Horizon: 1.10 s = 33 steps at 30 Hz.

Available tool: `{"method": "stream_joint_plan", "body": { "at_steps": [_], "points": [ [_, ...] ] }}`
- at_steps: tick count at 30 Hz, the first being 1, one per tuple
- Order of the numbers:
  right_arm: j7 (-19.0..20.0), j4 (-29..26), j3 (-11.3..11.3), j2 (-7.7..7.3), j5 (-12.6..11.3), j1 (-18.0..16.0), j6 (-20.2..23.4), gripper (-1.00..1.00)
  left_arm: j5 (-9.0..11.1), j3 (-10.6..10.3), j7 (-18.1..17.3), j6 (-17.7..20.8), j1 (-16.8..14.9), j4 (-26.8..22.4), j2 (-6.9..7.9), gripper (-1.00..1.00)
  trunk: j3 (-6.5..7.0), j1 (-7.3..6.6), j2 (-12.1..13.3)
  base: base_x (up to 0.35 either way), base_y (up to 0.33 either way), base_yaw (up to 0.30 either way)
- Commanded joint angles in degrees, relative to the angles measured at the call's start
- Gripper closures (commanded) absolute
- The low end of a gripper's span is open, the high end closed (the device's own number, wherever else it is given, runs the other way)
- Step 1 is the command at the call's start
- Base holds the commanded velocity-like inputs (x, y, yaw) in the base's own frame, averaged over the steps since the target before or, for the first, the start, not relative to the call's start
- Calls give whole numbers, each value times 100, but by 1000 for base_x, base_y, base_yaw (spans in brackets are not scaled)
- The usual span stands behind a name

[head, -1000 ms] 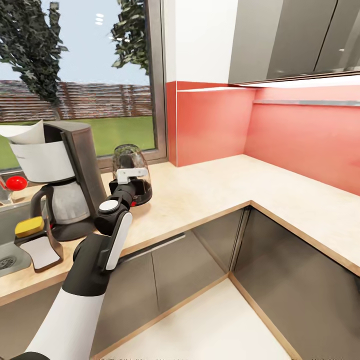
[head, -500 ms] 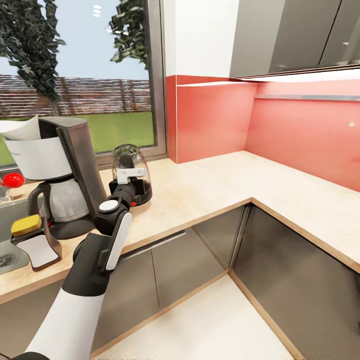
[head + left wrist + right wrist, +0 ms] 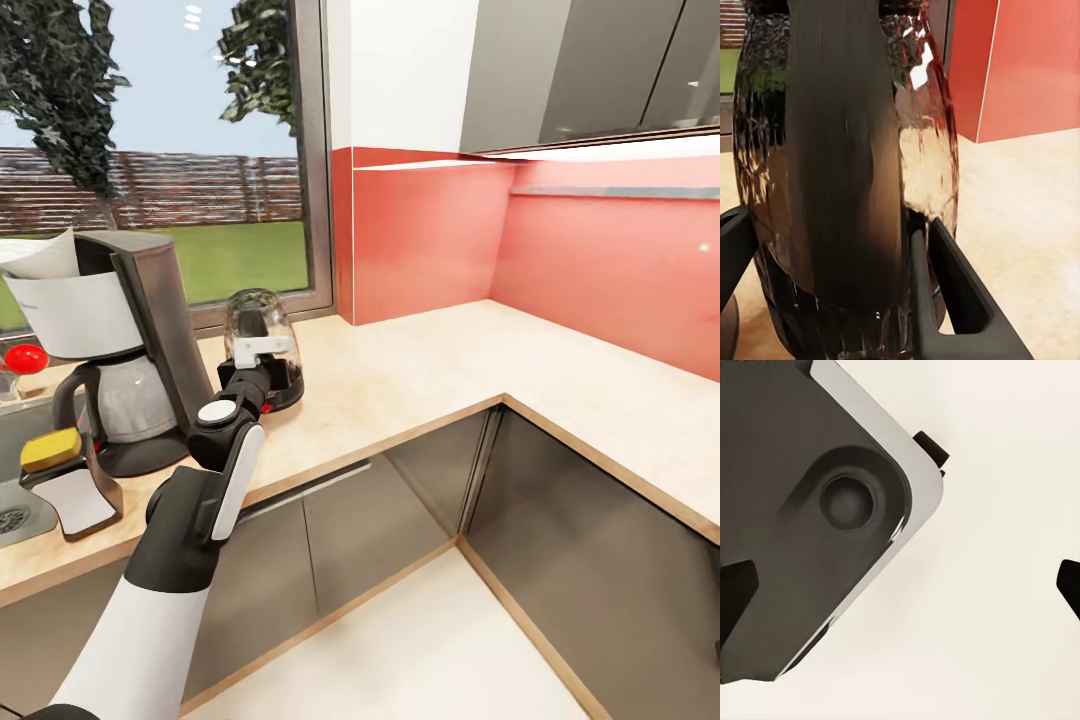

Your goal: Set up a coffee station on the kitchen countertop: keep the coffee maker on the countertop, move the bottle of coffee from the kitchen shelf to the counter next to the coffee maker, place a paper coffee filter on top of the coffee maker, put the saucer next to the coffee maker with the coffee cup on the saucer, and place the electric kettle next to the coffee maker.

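The electric kettle [image 3: 262, 340], clear glass on a black base, is held upright just above the light wood countertop [image 3: 430, 365] just right of the coffee maker [image 3: 110, 345]. A white paper coffee filter [image 3: 42, 256] sits in the top of the coffee maker. My left gripper [image 3: 258, 368] is at the kettle's near side. In the left wrist view the kettle's black handle [image 3: 844, 150] runs between the fingers [image 3: 952, 292], which hug it on both sides. My right gripper [image 3: 907, 577] hangs open over pale floor, with nothing between its fingers.
A steel sink [image 3: 12, 520] with a yellow sponge [image 3: 50, 448] on a holder lies left of the coffee maker. The worktop bends round a corner along the red backsplash [image 3: 600, 270], over grey cabinet fronts [image 3: 400, 510]. A dark rounded robot part [image 3: 810, 510] shows in the right wrist view.
The head view has shifted slightly, so the whole scene sits a little higher and further left. The kettle and my left arm keep the same place relative to each other.
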Motion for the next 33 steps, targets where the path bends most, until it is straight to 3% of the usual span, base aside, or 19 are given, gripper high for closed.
{"method": "stream_joint_plan", "body": {
  "at_steps": [1, 33],
  "points": [
    [8, 20, 31, 0, -8, -8, -43, -100, 31, -7, 52, 17, -7, -6, 1, 100, -5, 0, -3, 0, 0, 0],
    [11, 22, 31, 0, -8, -8, -46, -100, 31, -7, 52, 17, -10, -6, 1, 100, -328, 395, -725, 0, 0, 0]
  ]
}}
